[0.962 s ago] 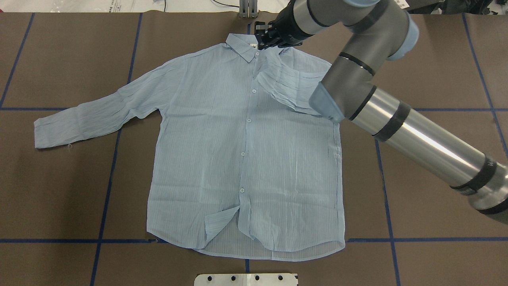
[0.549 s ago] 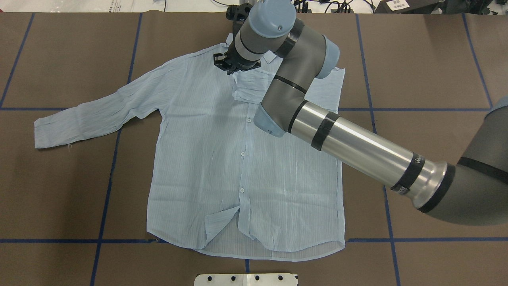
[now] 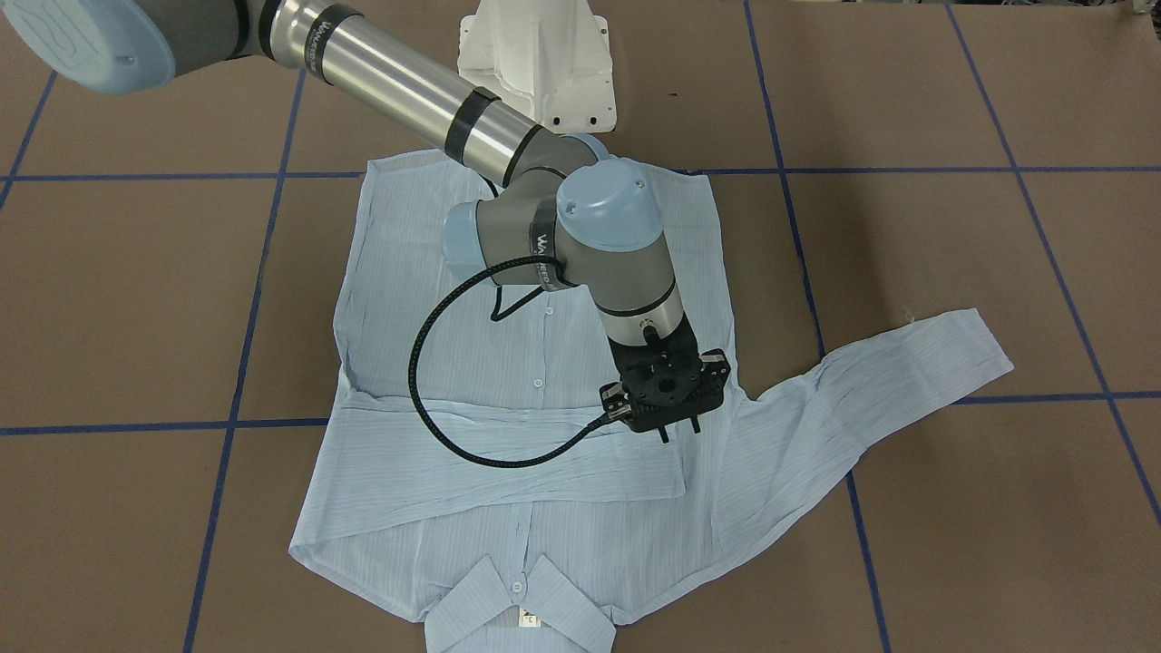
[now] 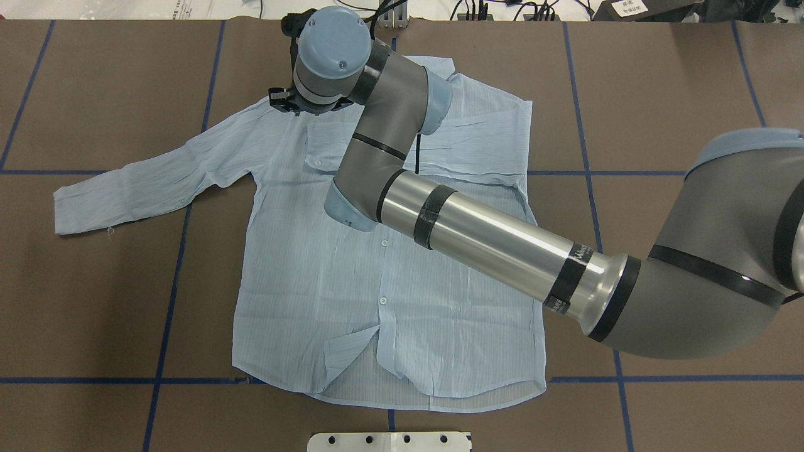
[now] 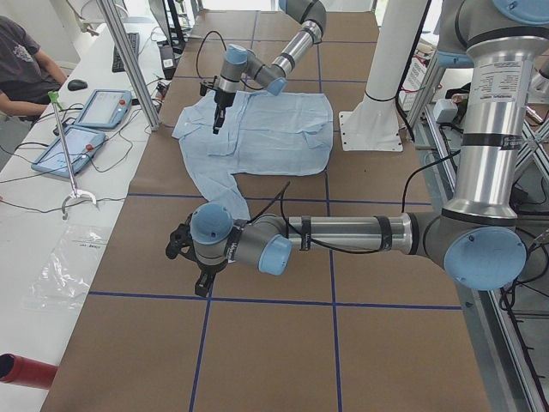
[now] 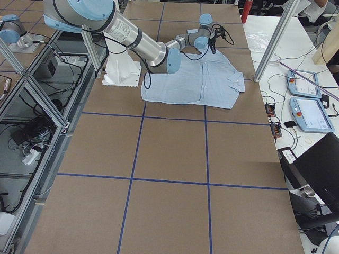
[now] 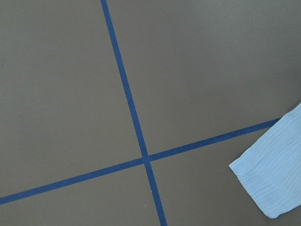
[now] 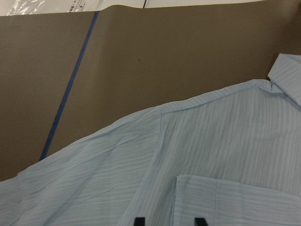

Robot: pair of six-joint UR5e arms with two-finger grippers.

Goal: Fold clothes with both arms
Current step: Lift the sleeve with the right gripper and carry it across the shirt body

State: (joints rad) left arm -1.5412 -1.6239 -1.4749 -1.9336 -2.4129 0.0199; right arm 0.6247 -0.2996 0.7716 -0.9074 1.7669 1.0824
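Overhead exterior view: the right arm (image 4: 490,242) reaches diagonally across the shirt (image 4: 389,301), and its wrist sits over the far left shoulder of the garment. From the exterior front-facing camera the right pincer (image 3: 680,431) points down at a slant with its jaws parted and nothing between them. It is well above the cloth, just beside the cuff end of the folded sleeve (image 3: 508,444). The tips do not touch the fabric. The right wrist camera shows only the two black fingertips (image 8: 139,220) at its bottom edge, set apart, with cloth below.

The shirt lies flat, buttons up, in the middle of the brown worktop (image 4: 678,94). Its collar (image 3: 517,608) is on the side far from the robot. One sleeve is laid across the chest. The other sleeve (image 4: 144,182) stretches out to the left in the overhead picture. A black cable (image 3: 435,363) loops from the wrist over the shirt front.

The left arm (image 5: 343,232) is high over bare worktop, well apart from the shirt body. Its pincer (image 5: 199,281) shows only in the exterior left view, so I cannot tell whether it is released or clenched. The left wrist camera sees crossing blue tape lines (image 7: 131,108) and a sleeve cuff (image 7: 273,179) at the lower right. The right arm hides much of the collar and chest from overhead.
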